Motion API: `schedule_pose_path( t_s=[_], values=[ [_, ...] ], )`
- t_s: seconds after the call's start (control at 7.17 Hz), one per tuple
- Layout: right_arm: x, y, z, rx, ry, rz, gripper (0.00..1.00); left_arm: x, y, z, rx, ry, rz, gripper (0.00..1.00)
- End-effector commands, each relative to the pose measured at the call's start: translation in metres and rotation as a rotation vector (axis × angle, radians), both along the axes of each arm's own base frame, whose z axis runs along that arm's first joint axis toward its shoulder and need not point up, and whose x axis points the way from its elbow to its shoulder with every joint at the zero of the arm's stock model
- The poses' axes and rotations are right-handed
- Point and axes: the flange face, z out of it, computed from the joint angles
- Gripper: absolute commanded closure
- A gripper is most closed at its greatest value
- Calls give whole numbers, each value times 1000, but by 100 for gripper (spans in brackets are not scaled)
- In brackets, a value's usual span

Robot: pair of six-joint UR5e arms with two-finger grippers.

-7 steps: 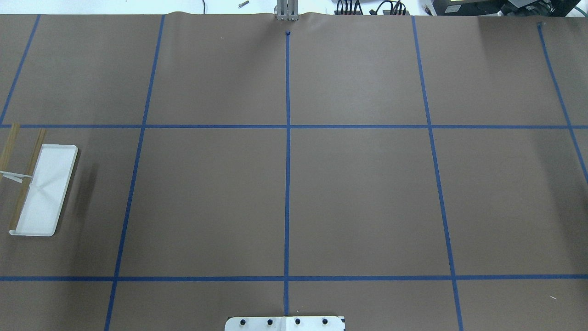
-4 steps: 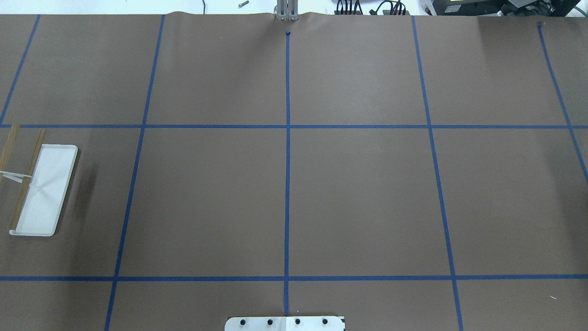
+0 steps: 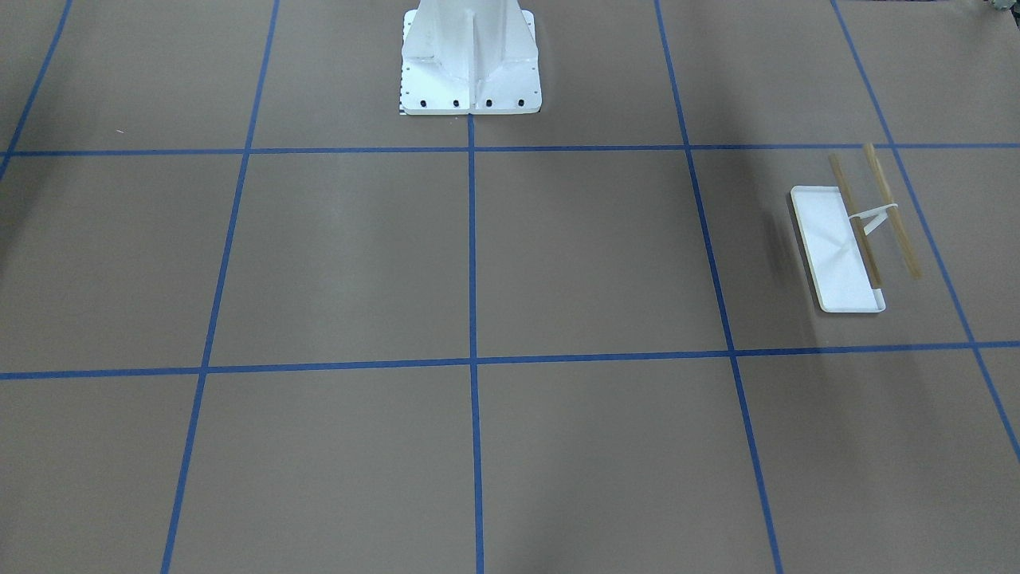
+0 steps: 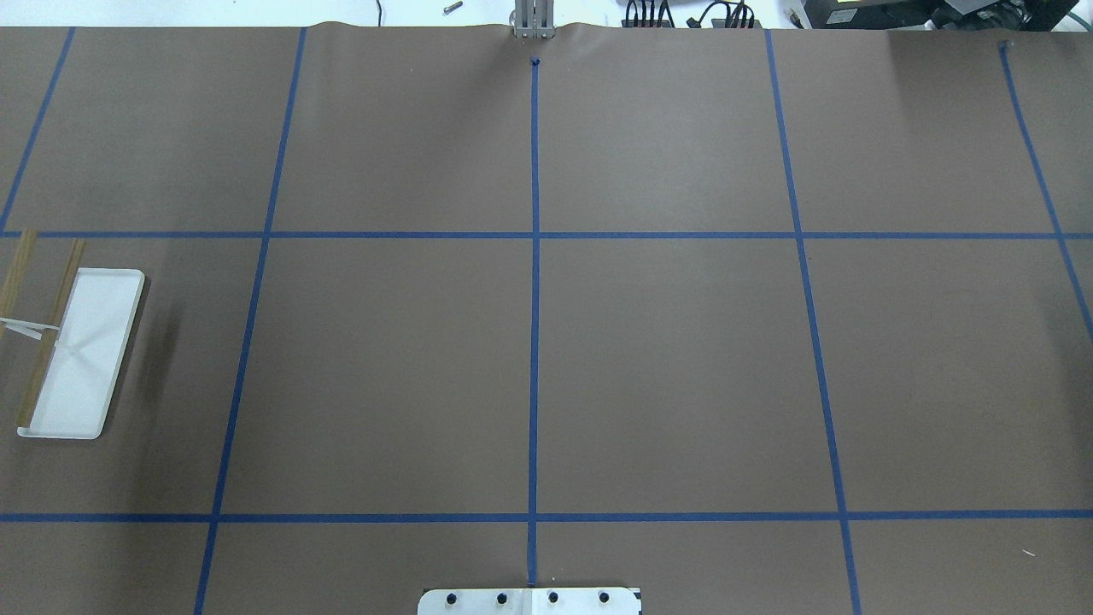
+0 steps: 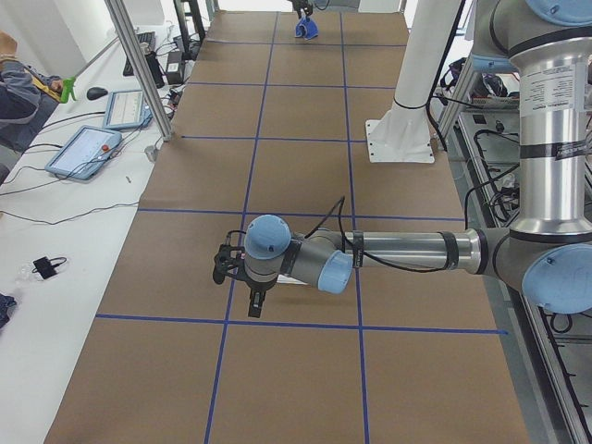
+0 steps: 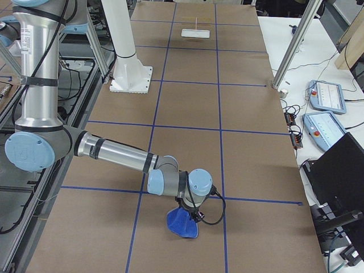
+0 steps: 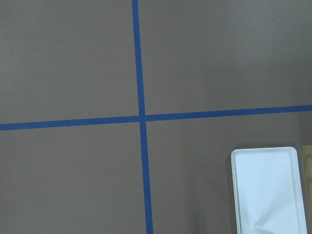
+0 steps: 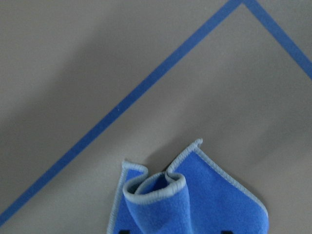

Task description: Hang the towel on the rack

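Note:
The royal-blue towel (image 8: 195,204) with its light grey edge is bunched into a raised fold close under the right wrist camera. In the exterior right view it (image 6: 182,223) stands peaked on the brown paper right under my right gripper (image 6: 193,214). That gripper is closing but not yet shut on it. The rack (image 4: 81,354) has a white tray base and two wooden rods (image 3: 872,211). It stands at the table's left end and also shows far off (image 6: 195,33). My left gripper (image 5: 252,302) hovers beside the rack's tray (image 7: 268,190). I cannot tell its state.
The white bolted pedestal (image 3: 470,56) stands at the robot's side of the table. Blue tape lines (image 4: 534,282) divide the brown paper into squares. Tablets and cables (image 5: 88,148) lie on the white bench across from the robot. A metal post (image 6: 290,51) rises there.

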Motion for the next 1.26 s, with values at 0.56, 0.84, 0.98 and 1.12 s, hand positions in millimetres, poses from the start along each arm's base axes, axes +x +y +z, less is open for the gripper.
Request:
schedule_pose_path(
  t_s=[0.56, 0.84, 0.98, 1.12],
  values=[
    [1, -2, 11, -16, 12, -7, 100, 1, -3, -3, -24, 11, -32, 2],
    [-4, -33, -43, 65, -49, 16, 100, 2, -6, -10, -29, 21, -45, 2],
    [2, -56, -90, 91, -87, 79, 100, 7, -14, -29, -54, 109, -55, 2],
    [1, -80, -141, 122, -96, 136, 100, 11, -29, -56, -55, 170, -77, 2]
  ],
)
